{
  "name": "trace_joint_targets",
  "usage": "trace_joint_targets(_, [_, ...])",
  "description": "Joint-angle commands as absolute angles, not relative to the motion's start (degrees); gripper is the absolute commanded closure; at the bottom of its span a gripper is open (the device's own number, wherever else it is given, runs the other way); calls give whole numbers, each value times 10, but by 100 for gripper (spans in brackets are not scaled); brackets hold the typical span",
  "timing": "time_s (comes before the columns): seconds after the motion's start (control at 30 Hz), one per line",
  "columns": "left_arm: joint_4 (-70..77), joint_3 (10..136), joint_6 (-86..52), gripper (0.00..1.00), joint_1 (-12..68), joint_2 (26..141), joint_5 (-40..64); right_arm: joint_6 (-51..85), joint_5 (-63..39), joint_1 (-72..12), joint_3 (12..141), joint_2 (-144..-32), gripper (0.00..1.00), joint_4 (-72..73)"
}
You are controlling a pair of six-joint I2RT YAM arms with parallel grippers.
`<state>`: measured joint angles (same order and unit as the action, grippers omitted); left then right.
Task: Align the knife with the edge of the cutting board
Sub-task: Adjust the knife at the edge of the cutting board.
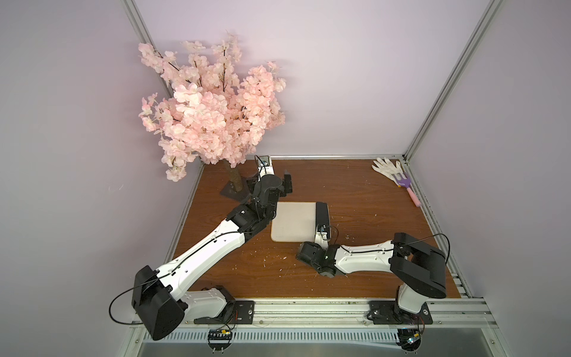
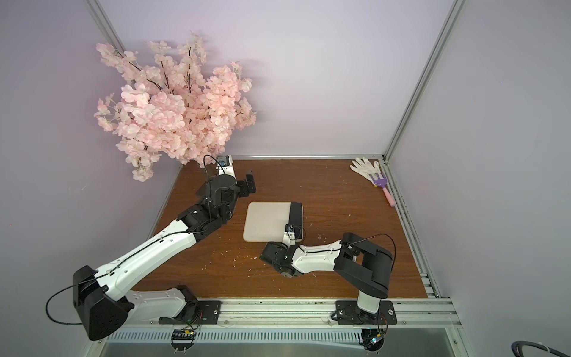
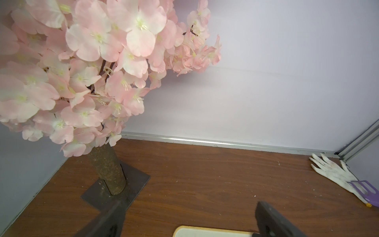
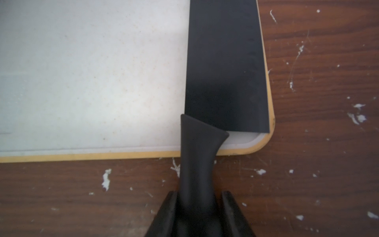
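Note:
The cream-white cutting board [image 1: 293,222] [image 2: 267,222] lies flat in the middle of the brown table. The black knife [image 1: 322,213] [image 2: 295,213] lies on it, blade flat along the board's right-hand edge, nearly parallel to that rim [image 4: 266,82]. Its handle sticks out over the board's near edge. My right gripper [image 4: 200,197] brackets that handle closely; whether both fingers press on it is unclear. My left gripper [image 3: 188,217] hangs open and empty beyond the board's far left corner [image 3: 213,231], near the tree.
A pink blossom tree [image 1: 210,108] on a dark square base [image 1: 230,191] stands at the back left, close to my left arm. A white glove [image 1: 387,167] and a purple-pink toy rake [image 1: 408,184] lie in the back right corner. Walls enclose three sides.

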<state>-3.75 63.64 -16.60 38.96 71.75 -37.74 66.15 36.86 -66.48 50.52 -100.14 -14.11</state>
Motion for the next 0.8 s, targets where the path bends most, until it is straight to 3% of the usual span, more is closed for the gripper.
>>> trace_joint_targets(0.0, [-32,632,-161,0,383,715,-389,677,380,-669,515,-1014,66,-160])
trace_joint_targets(0.77, [-31,632,-158,0,383,719,-390,659,382,-670,505,-997,63,-151])
